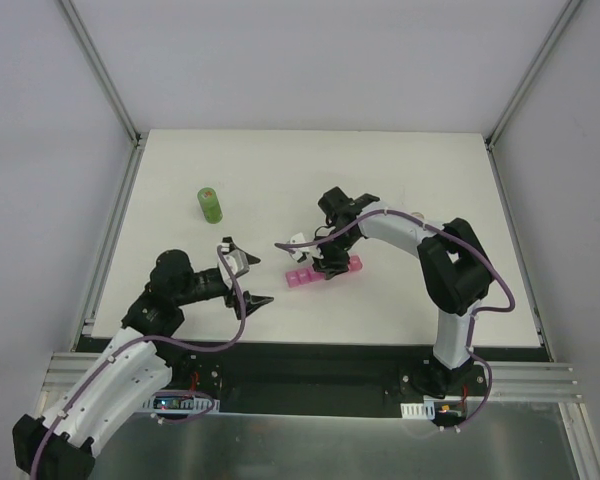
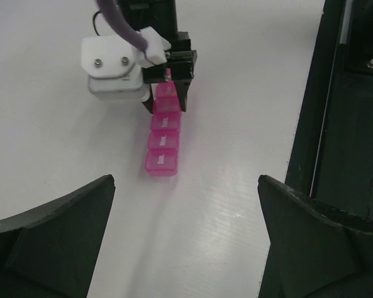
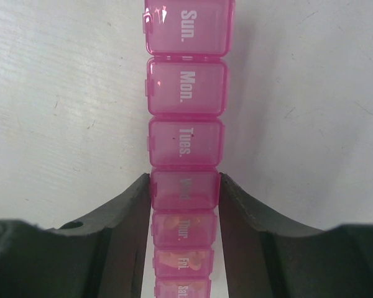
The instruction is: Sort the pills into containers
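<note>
The right gripper (image 3: 185, 189) pinches the pink pill organizer (image 3: 186, 87) by both sides, mid-row; it should hold the organizer flat, without twisting. The left gripper (image 2: 183, 186) stands wide apart, empty.

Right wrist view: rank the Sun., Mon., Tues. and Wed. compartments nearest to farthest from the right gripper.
1. Wed. compartment: between the jaws of the right gripper, which close on its sides; label blurred.
2. Tues. compartment: just beyond the fingertips.
3. Mon. compartment: one further along the row.
4. Sun. compartment: far end, at the top of the view.
</note>
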Robot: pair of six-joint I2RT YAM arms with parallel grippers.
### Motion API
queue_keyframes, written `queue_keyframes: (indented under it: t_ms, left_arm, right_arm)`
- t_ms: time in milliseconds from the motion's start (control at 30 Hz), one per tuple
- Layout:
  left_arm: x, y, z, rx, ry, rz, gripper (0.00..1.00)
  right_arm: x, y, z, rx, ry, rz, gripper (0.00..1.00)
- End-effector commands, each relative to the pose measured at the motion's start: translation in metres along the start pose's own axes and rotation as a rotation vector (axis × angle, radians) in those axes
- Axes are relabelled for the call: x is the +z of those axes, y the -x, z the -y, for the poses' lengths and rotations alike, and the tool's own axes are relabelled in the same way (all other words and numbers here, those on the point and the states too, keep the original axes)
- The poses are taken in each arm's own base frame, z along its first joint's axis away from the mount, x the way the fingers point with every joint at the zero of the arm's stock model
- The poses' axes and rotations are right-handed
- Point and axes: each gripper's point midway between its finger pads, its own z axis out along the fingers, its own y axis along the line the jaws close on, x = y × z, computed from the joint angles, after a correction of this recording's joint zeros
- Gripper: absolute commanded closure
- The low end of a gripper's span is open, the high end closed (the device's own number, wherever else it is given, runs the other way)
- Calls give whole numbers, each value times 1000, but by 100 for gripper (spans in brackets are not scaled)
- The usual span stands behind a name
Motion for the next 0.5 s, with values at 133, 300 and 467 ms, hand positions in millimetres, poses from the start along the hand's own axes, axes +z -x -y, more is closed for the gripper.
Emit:
queue_keyframes:
  t_ms: [133, 300, 467]
  left_arm:
    - [30, -32, 5, 181, 2, -85, 3]
    - [45, -47, -3, 297, 22, -155, 5]
    - [61, -67, -19, 360, 42, -248, 4]
  right_arm:
    - [-14, 27, 1, 23, -3, 83, 66]
    - [-12, 24, -4, 33, 16, 79, 66]
    - [-15, 27, -5, 31, 12, 89, 66]
